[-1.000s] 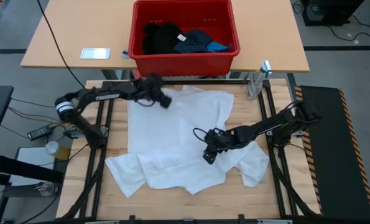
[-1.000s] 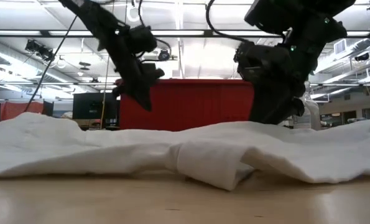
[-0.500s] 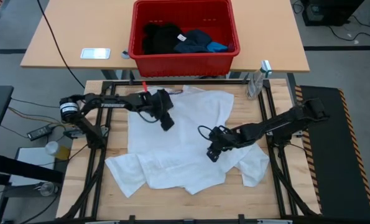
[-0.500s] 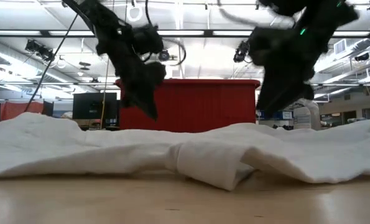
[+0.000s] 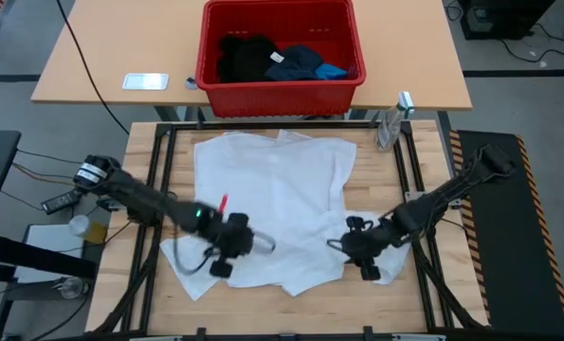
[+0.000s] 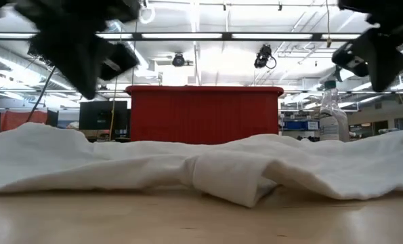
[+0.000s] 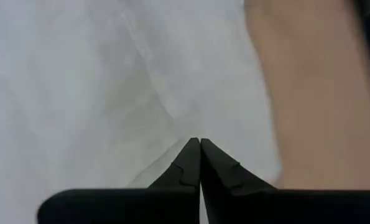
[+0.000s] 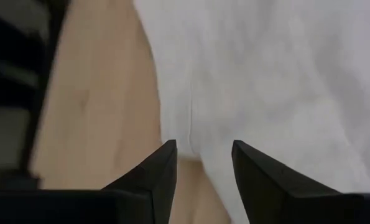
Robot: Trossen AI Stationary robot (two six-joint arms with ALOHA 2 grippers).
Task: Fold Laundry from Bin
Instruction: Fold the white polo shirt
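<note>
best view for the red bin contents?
High view: it looks straight down into the red bin, showing black, navy and blue laundry inside. Low view shows only the bin's side wall. Neither wrist view shows it.

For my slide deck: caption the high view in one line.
Both arms reach over a white garment spread on the table, with a red bin of laundry behind.

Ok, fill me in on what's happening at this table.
A two-armed robot is folding laundry. A large white garment lies spread on the wooden table. The left gripper is shut, over the garment's near left part. The right gripper is open, over its near right edge. Neither holds cloth. The red bin behind holds black, navy and blue clothes.
</note>
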